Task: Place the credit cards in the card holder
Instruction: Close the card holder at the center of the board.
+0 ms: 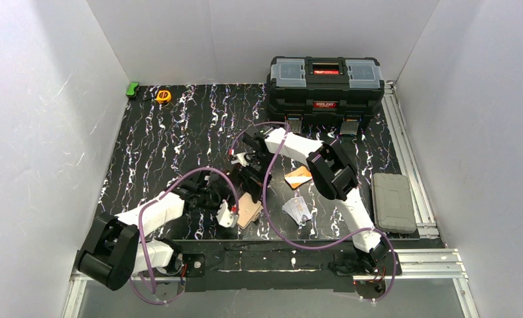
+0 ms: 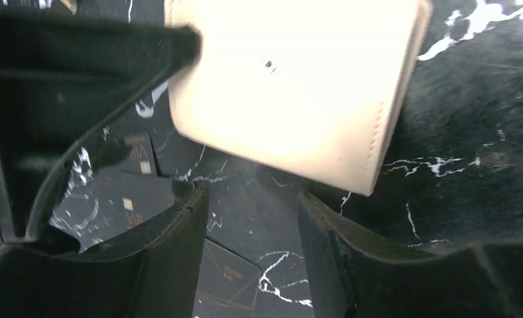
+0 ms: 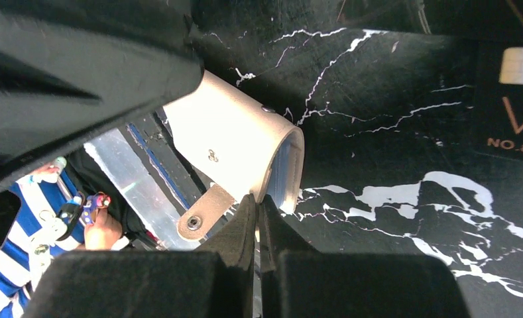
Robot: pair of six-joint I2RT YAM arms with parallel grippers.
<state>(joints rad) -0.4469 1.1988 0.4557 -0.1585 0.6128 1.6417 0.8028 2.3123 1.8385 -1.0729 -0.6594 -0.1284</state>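
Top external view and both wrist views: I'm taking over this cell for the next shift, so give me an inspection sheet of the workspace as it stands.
Surface: black marbled mat, metal rails along its right side.
Job's things: card holder near the front edge, between the grippers; orange card and silver-white cards loose on the mat to its right.
Clutter: black toolbox, grey case, tape measure, green object.
Grippers: left gripper open, short of the holder; right gripper shut, tips at the holder's edge.
Cables: purple cables loop over the mat.
Surroundings: white walls on three sides.
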